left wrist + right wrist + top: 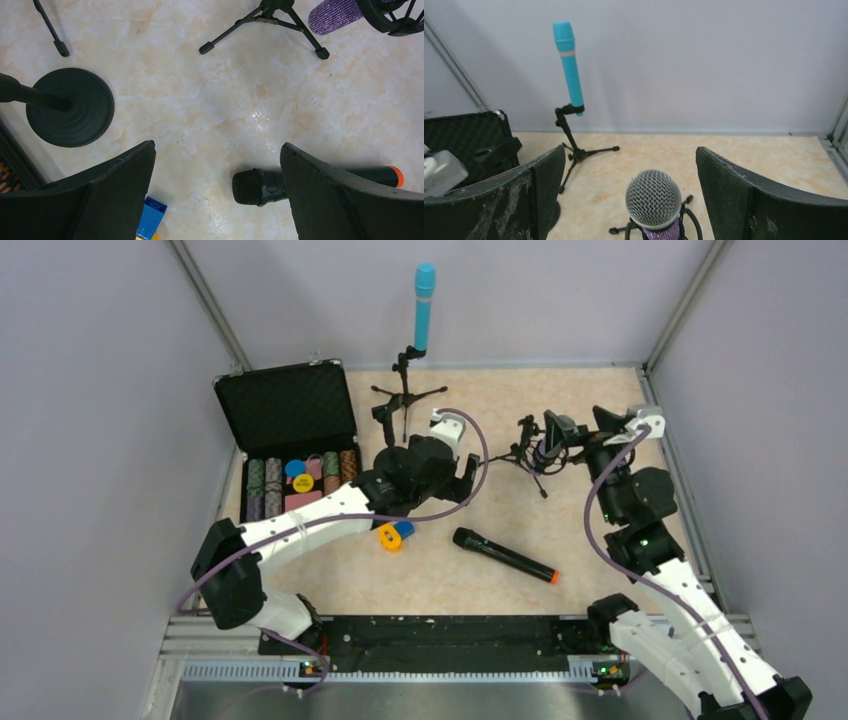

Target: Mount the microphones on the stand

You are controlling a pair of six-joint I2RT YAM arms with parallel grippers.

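The light-blue microphone (424, 305) stands upright in a tripod stand (405, 390) at the back; it also shows in the right wrist view (569, 65). The purple microphone (653, 198) sits in a ring mount on a second tripod stand (528, 452), between the fingers of my open right gripper (630, 148) without touching them. The black microphone with an orange end (505, 555) lies flat on the table. My left gripper (217, 145) hovers open and empty above its grille (249, 187). A round-base stand (70, 107) is to its left.
An open black case of poker chips (290, 440) stands at the left. A small orange-and-blue object (395, 535) lies by the left arm. Grey walls close in the table at the back and sides.
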